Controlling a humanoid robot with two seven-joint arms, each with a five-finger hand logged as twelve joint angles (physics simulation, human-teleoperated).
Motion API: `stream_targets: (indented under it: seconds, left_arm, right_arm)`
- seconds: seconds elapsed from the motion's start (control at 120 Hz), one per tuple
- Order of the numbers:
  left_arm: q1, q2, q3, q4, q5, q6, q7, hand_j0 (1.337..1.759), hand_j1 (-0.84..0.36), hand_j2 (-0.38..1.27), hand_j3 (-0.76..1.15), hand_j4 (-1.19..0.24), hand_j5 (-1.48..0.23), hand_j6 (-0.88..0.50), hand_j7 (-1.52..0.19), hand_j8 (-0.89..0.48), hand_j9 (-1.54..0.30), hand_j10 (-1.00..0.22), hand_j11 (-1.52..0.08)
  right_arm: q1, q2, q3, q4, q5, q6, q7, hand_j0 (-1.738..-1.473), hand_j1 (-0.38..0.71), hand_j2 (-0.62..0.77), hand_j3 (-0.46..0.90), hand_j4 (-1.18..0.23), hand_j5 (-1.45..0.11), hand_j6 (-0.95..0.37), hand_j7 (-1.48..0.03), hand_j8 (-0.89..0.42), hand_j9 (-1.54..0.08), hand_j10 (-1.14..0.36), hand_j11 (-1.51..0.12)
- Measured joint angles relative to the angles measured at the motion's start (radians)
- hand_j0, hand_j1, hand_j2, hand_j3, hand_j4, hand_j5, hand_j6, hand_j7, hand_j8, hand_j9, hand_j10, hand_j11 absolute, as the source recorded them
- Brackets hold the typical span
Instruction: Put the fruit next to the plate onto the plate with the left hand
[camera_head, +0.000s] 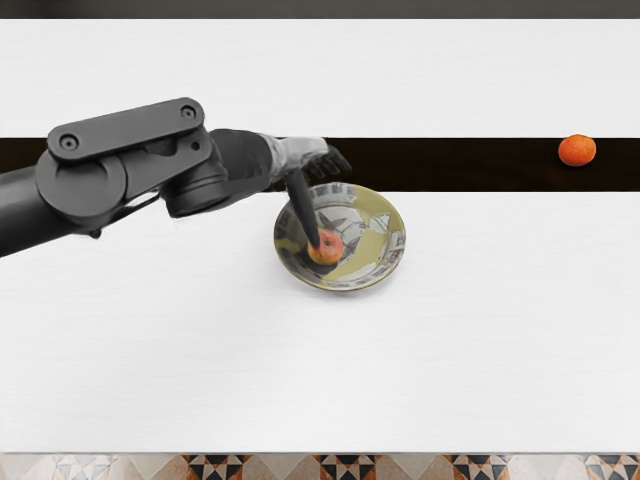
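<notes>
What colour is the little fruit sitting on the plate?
Orange-red, seen best in the head view: the fruit lies on the plate.

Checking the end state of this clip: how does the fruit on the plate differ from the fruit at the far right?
The fruit on the plate lies inside the patterned plate, while the far-right fruit sits on the dark strip, far from it. The robot hand reaches the first; nothing is near the second. Both are round and orange.

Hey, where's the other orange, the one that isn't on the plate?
In the head view the orange sits at the far right, in the dark strip across the white table, well away from the plate and the fruit lying on it.
</notes>
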Motion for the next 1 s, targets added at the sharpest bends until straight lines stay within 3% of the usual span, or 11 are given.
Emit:
stream_targets:
  seconds: [0.208, 0.308, 0.633, 0.775, 1.0]
  left_arm:
    - [0.027, 0.257, -0.224, 0.0, -0.285, -0.386, 0.0, 1.658, 0.27, 0.04, 0.0, -0.08, -0.11, -0.06, -0.11, -0.06, -0.11, -0.07, -0.11]
    - [0.098, 0.339, -0.293, 0.001, -0.396, -0.48, 0.0, 1.658, 0.3, 0.02, 0.0, -0.06, -0.08, -0.04, -0.08, -0.04, -0.08, -0.05, -0.08]
    - [0.318, 0.57, -0.351, 0.01, -0.664, -0.536, 0.0, 1.658, 0.33, 0.01, 0.0, -0.02, -0.03, -0.02, -0.03, -0.02, -0.03, -0.02, -0.03]
    - [0.326, 0.688, -0.352, 0.018, -0.79, -0.538, 0.0, 1.658, 0.34, 0.0, 0.0, -0.01, -0.01, -0.01, -0.01, -0.01, -0.01, -0.01, -0.01]
    - [0.335, 0.711, -0.352, 0.08, -0.853, -0.538, 0.0, 1.658, 0.35, 0.0, 0.0, 0.0, 0.0, 0.0, 0.0, 0.0, 0.0, 0.0, 0.0]
  right_arm:
    - [0.0, 0.0, 0.0, 0.0, 0.0, 0.0, 0.0, -1.658, -0.33, 0.0, 0.0, -0.02, -0.02, -0.02, -0.02, -0.02, -0.02, -0.02, -0.02]
    - [0.0, 0.0, 0.0, 0.0, 0.0, 0.0, 0.0, -1.658, -0.33, 0.0, 0.0, -0.02, -0.02, -0.02, -0.02, -0.02, -0.02, -0.02, -0.02]
    - [0.0, 0.0, 0.0, 0.0, 0.0, 0.0, 0.0, -1.658, -0.33, 0.0, 0.0, -0.02, -0.02, -0.02, -0.02, -0.02, -0.02, -0.02, -0.02]
    - [0.0, 0.0, 0.0, 0.0, 0.0, 0.0, 0.0, -1.658, -0.33, 0.0, 0.0, -0.02, -0.02, -0.02, -0.02, -0.02, -0.02, -0.02, -0.02]
    - [0.0, 0.0, 0.0, 0.0, 0.0, 0.0, 0.0, -1.658, -0.33, 0.0, 0.0, -0.02, -0.02, -0.02, -0.02, -0.02, -0.02, -0.02, -0.02]
